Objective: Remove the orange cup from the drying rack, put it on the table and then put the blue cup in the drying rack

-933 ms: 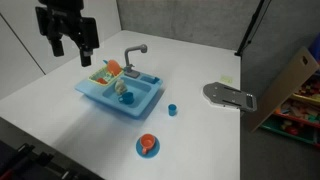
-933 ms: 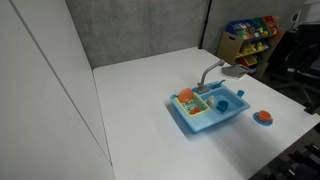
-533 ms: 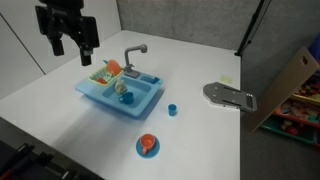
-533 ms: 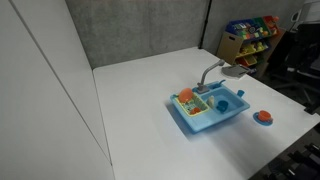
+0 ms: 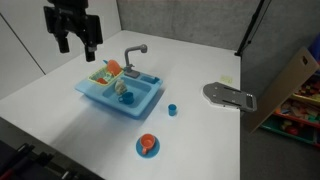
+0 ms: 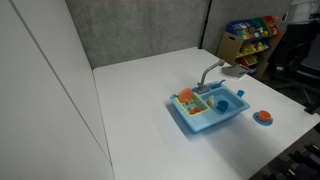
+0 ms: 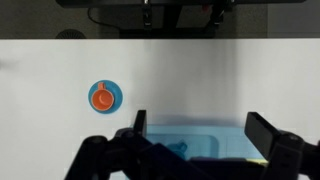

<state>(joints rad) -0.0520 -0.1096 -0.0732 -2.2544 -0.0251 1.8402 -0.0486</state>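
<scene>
A blue toy sink [image 5: 140,104] stands on the white table. Its drying rack side holds an orange cup [image 5: 113,67], which also shows in an exterior view [image 6: 185,97]. A small blue cup [image 5: 172,109] stands on the table beside the sink. My gripper [image 5: 77,46] hangs open and empty in the air above and in front of the sink. In the wrist view the open fingers [image 7: 200,130] frame the sink [image 7: 190,142] far below.
An orange cup on a blue saucer [image 5: 147,145] sits near the front table edge and shows in the wrist view [image 7: 103,96]. A pale blue item [image 5: 123,95] lies in the basin. A grey faucet [image 5: 133,55] rises behind. A grey flat object [image 5: 230,96] lies at the table's far side.
My gripper has shifted slightly to the right, toward the sink, still open and high above the table. Nothing else has moved.
</scene>
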